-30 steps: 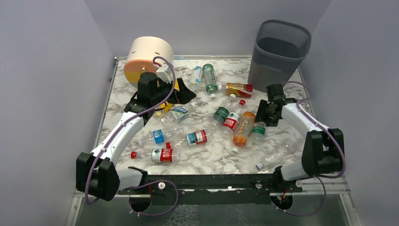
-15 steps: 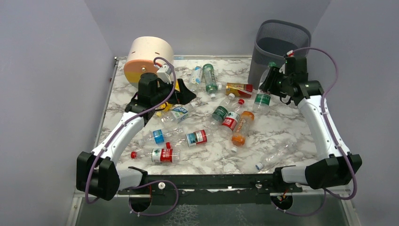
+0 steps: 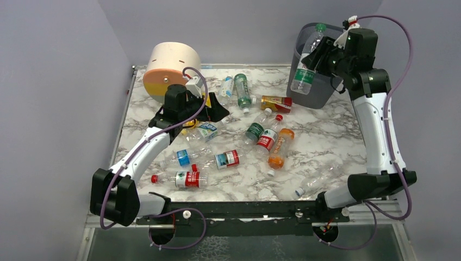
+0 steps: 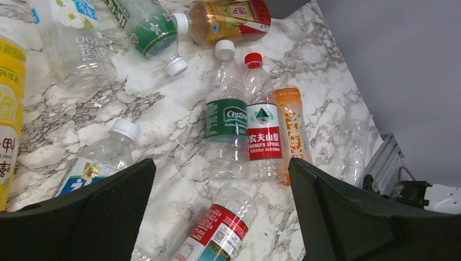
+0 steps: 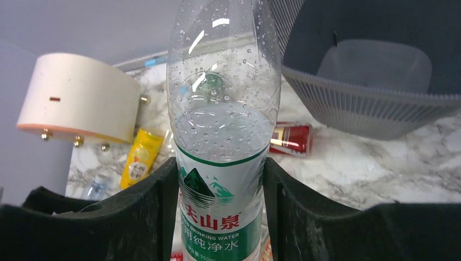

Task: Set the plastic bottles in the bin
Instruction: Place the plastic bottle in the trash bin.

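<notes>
Plastic bottle (image 5: 223, 136) | clamped in right claw (image 5: 220, 185), raised beside bin (image 5: 369, 109) | left claw (image 4: 220, 163) wide, empty

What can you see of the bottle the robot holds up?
The clear plastic water bottle has a green cap, droplets inside and a green-and-white label with a mountain. It hangs in the air, cap up, slightly tilted, squeezed by the right gripper, near the rim of the mesh bin, not inside.

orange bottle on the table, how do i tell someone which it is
On the table, start at the dark mesh bin in the far right corner and come toward the middle, where three bottles lie side by side. The orange bottle is the rightmost, beside the red-label bottle, the only orange one there.
</notes>
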Robot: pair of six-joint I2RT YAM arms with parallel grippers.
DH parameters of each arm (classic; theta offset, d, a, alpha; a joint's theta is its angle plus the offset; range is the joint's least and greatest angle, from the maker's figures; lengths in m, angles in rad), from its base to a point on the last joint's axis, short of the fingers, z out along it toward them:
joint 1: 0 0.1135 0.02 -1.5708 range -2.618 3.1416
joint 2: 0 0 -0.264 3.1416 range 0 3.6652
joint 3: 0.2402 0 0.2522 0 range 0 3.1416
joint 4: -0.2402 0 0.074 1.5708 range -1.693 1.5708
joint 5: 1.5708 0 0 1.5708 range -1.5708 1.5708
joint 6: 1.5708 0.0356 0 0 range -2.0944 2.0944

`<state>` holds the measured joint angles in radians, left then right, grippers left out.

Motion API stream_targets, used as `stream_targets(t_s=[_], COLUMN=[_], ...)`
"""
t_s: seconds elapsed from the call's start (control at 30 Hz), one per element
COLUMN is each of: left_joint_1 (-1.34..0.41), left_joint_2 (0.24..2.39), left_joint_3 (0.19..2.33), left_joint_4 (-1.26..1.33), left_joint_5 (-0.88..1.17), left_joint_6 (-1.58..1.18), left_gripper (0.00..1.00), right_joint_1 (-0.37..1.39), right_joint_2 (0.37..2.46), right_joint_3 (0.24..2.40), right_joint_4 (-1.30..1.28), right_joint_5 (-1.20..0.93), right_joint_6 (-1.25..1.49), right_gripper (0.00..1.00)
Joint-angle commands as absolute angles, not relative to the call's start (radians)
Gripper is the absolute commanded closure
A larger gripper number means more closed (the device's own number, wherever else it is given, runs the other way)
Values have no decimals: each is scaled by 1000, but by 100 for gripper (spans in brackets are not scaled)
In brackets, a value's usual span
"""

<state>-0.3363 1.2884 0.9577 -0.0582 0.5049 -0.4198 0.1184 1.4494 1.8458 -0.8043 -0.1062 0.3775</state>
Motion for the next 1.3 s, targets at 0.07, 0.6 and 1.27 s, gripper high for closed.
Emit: stream_targets(t_s=[0.07,0.6,1.27], left_joint_1=[-342,-342,-343], left_joint_2=[1256,1229,1179], left_joint_3=[979,997,1016], left_joint_4=[-74,-149,-229], left_joint_5=[506,498,475], left_joint_6=[-397,-366,-340], left_gripper=[1,1,1], right_joint_1=[117,-211,-273], right_joint_2=[1593,1833,1813], right_joint_3=[1983,2143,2110], right_joint_4=[-675,-370,-482], right_joint_5=[-77,-315,-361], right_joint_6=[406,675,644], right_gripper=[67,66,0])
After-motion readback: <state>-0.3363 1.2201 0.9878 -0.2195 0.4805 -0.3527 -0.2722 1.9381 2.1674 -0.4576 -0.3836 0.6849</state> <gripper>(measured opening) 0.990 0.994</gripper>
